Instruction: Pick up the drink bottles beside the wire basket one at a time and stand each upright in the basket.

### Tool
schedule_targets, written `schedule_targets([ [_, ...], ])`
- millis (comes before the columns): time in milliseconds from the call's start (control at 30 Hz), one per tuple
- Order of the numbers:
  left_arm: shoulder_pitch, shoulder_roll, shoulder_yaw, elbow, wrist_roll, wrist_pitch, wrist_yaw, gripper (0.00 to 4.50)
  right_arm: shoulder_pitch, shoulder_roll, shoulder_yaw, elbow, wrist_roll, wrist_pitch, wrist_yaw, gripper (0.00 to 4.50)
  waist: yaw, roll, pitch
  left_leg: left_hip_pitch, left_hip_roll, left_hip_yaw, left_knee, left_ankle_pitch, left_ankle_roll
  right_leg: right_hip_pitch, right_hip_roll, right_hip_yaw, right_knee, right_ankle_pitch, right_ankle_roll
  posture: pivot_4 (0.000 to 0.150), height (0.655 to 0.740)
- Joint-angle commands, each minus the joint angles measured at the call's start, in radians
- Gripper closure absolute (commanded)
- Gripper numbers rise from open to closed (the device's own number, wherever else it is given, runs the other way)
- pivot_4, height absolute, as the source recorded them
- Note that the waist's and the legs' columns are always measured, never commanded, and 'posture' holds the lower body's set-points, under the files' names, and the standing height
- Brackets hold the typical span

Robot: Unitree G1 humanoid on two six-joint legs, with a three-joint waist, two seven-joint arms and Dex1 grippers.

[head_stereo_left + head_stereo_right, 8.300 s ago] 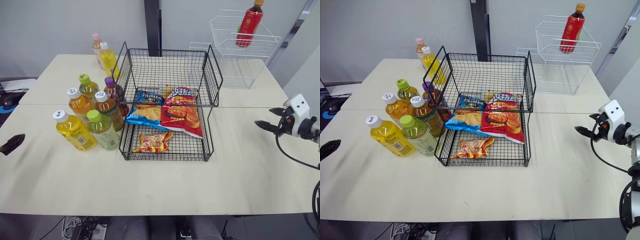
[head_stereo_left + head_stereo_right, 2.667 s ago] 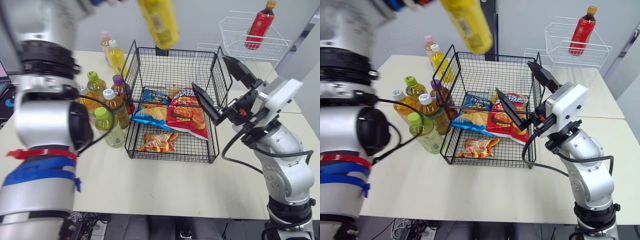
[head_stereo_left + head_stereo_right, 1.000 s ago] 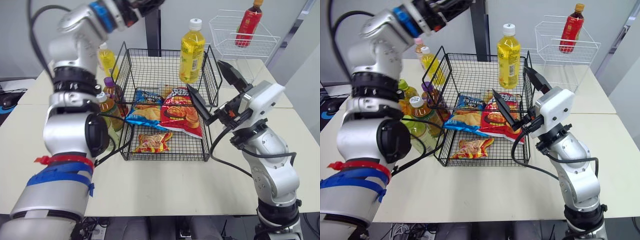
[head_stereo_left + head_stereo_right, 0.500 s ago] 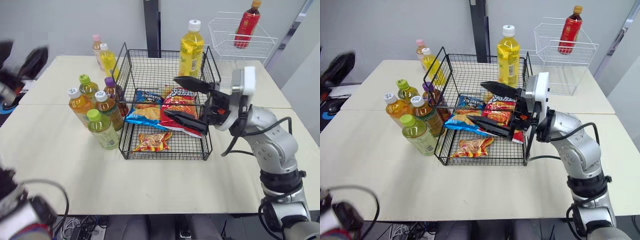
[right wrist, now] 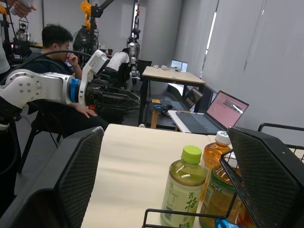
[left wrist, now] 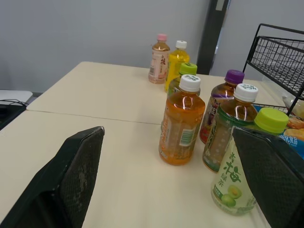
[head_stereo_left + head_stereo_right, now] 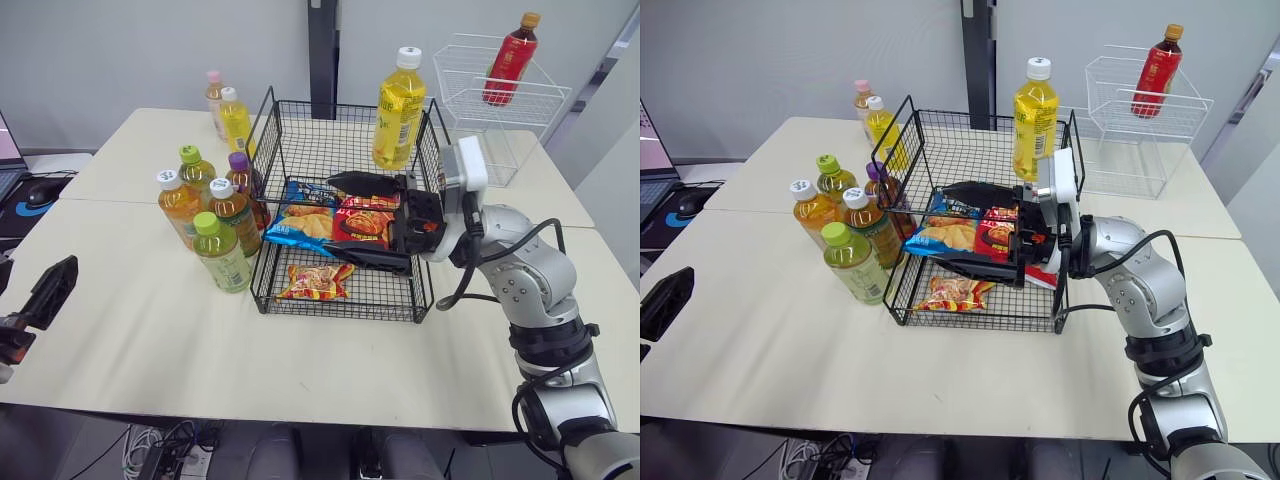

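With the yellow bottle [image 7: 400, 108] now standing upright at the wire basket's [image 7: 300, 104] 1 o'clock corner, the left gripper [image 7: 40, 300] is retreating toward 8 o'clock, fingers apart, and the right gripper [image 7: 333, 215] is hovering open-fingered over the basket, so the remaining bottles [image 7: 236, 218] at 9 o'clock are waiting next.

Cream flat-topped counter [image 7: 120, 330]: two tops butted together, with the seam running from 9 to 3 o'clock. Plain grey wall [image 7: 120, 50] behind it, spanning 10 to 2 o'clock. Black vertical post [image 7: 322, 50] stands against the wall at 12 o'clock. White wire shelf rack [image 7: 520, 100] sits on the counter at 1 o'clock. Black computer mouse [image 7: 41, 192] lies on a dark mat at 9 o'clock, off the counter. Loose cables [image 7: 160, 450] hang beneath at 7 o'clock. The right wrist view shows pale full-height curtains [image 5: 266, 47], an open laptop [image 5: 223, 111] on a desk and a dark floor [image 5: 35, 159]. Lighting is even.
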Motion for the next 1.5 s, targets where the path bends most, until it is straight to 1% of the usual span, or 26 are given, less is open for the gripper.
schedule_targets([
  [33,-0.025,0.051,-0.041,0.006,-0.032,-0.042,0.039,0.02,-0.013,0.002,-0.019,-0.034,0.001,-0.013,-0.01,0.0,0.001,0.0,0.0,0.0,0.0,0.0,0.0,0.0,0.0,0.0,0.0,0.0,0.0,0.0,0.0,0.15,0.74],
  [167,-0.097,0.118,-0.153,0.098,0.019,-0.083,0.074,0.02,-0.001,0.0,-0.016,-0.049,-0.025,-0.025,-0.032,0.0,0.002,0.0,0.0,0.0,0.0,0.0,0.0,0.0,0.0,0.0,0.0,0.0,-0.001,0.0,0.0,0.15,0.74],
  [233,-0.151,0.16,-0.23,0.17,0.073,-0.113,0.092,0.02,0.006,0.002,-0.015,-0.059,-0.035,-0.025,-0.047,0.0,0.002,0.001,0.0,0.0,0.0,0.0,-0.001,0.0,0.0,0.0,0.0,0.0,-0.001,0.0,0.0,0.15,0.74],
  [367,-0.323,0.223,-0.421,0.347,0.183,-0.197,0.102,0.02,0.017,0.002,-0.017,-0.082,-0.049,-0.019,-0.075,0.0,0.003,0.001,0.0,-0.001,0.0,0.0,-0.003,0.0,0.0,-0.001,0.001,-0.001,-0.003,0.0,0.0,0.15,0.74],
  [500,-0.474,0.241,-0.579,0.512,0.264,-0.277,0.057,0.02,0.033,0.0,-0.012,-0.12,-0.054,-0.009,-0.107,0.0,0.003,0.001,0.001,-0.003,0.0,0.001,-0.004,0.0,0.0,-0.002,0.001,0.0,-0.006,0.0,0.001,0.15,0.74],
  [733,-0.708,0.219,-0.773,0.769,0.385,-0.41,-0.002,0.02,0.041,-0.017,-0.019,-0.146,-0.057,0.0,-0.14,0.0,-0.002,0.001,0.0,-0.003,0.0,0.003,-0.009,-0.001,0.001,-0.003,0.001,0.0,-0.011,0.001,0.001,0.15,0.74],
  [933,-0.807,0.201,-0.854,0.913,0.461,-0.467,-0.013,0.02,0.054,-0.035,-0.025,-0.177,-0.055,0.011,-0.171,0.0,-0.004,0.001,0.001,-0.003,0.0,0.004,-0.009,-0.001,0.001,-0.003,0.001,0.0,-0.011,0.001,0.001,0.15,0.74],
  [1300,-0.833,0.199,-0.867,0.98,0.486,-0.496,-0.041,0.02,0.068,-0.051,-0.028,-0.21,-0.051,0.025,-0.201,0.0,-0.003,0.001,0.001,-0.004,0.0,0.003,-0.009,0.0,0.001,-0.003,0.001,0.0,-0.011,0.001,0.001,0.15,0.74],
  [1333,-0.835,0.199,-0.867,0.985,0.487,-0.499,-0.043,0.41,0.069,-0.052,-0.027,-0.21,-0.052,0.024,-0.201,0.0,-0.003,0.001,0.001,-0.004,0.0,0.003,-0.009,0.0,0.001,-0.003,0.001,0.0,-0.011,0.001,0.001,0.15,0.74],
  [1367,-0.837,0.198,-0.868,0.988,0.488,-0.501,-0.045,0.62,0.07,-0.052,-0.027,-0.211,-0.051,0.024,-0.201,0.0,-0.003,0.001,0.001,-0.004,0.0,0.003,-0.009,0.0,0.001,-0.003,0.001,0.0,-0.011,0.001,0.001,0.15,0.74],
  [1500,-0.839,0.2,-0.866,0.993,0.492,-0.506,-0.056,1.85,0.069,-0.049,-0.025,-0.211,-0.05,0.022,-0.202,0.0,-0.003,0.001,0.001,-0.004,0.0,0.004,-0.009,0.0,0.001,-0.003,0.001,0.0,-0.011,0.001,0.001,0.15,0.74],
])
